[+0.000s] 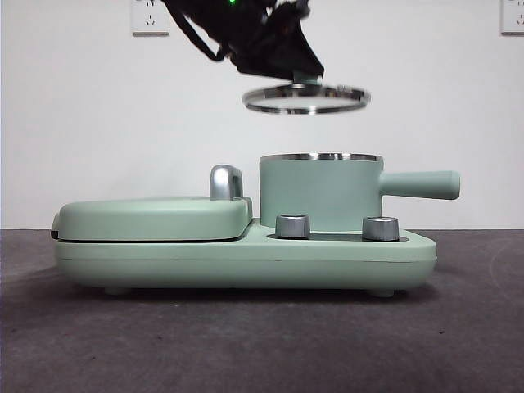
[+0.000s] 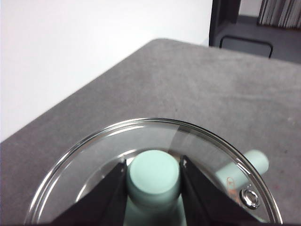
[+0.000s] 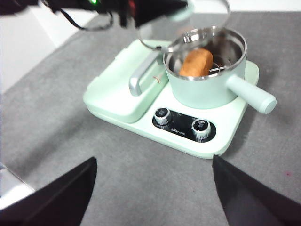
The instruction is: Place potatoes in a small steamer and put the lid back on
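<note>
Left claw (image 2: 153,181): you are seeing its two black jaws clamping the mint-green knob (image 2: 154,175) of the lid (image 1: 305,98), which is hanging level in the air above the small steamer (image 1: 319,192), not touching its rim.
Right claw (image 3: 153,188): it is waiting high over the desk (image 3: 141,183) in front of the appliance (image 1: 246,258), jaws spread wide with nothing between them.
Potato (image 3: 197,62): it is lying inside the steamer; only the right wrist view is showing you this, since the front view is looking level at the pot wall and hiding the inside.
Steamer: it is sitting on the right part of the appliance, its straight handle (image 1: 419,185) pointing right in the front view.
Left wrist view: you are looking through the glass at the desk, with the handle end and one dial (image 2: 250,198) showing under the lid.
Front view: it is giving you the open gap between lid and steel rim.
Griddle cover (image 1: 151,217): it is lying shut beside the steamer, chrome handle (image 1: 226,182) upright.
Dials (image 3: 182,121): two are sitting on the front panel.
</note>
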You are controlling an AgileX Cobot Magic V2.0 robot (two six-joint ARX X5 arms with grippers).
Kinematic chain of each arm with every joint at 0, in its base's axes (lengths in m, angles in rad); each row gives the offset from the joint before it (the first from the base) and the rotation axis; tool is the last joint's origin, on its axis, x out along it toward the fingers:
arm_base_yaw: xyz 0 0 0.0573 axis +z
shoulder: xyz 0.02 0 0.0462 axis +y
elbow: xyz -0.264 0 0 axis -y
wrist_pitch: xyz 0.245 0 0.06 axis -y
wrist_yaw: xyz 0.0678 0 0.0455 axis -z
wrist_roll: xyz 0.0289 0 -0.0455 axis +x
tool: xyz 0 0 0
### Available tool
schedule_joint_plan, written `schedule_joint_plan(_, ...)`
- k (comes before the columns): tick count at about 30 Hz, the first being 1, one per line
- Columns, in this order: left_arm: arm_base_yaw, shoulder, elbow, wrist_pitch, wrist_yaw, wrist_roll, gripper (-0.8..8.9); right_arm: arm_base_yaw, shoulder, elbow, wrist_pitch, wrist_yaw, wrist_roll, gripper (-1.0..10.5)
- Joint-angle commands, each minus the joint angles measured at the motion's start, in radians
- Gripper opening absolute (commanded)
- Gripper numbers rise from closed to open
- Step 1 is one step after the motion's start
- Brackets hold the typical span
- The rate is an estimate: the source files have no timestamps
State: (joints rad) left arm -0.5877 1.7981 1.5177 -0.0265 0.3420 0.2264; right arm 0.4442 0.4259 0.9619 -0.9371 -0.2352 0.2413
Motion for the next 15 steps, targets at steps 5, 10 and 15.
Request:
schedule_joint_plan(5, 0.003, 0.062, 0.034, 0.075, 0.141, 0.036, 0.13, 0.005, -0.012, 0.008, 0.005, 0.0, 0.036, 3.9)
schedule_joint_plan(10, 0.006, 0.095, 0.034, 0.098, 0.141, 0.056, 0.12, 0.005, -0.012, 0.008, -0.003, 0.0, 0.04, 3.9)
schedule_joint_plan(15, 0.006, 0.112, 0.034, 0.104, 0.141, 0.071, 0.12, 0.005, -0.012, 0.008, -0.015, 0.0, 0.043, 3.9)
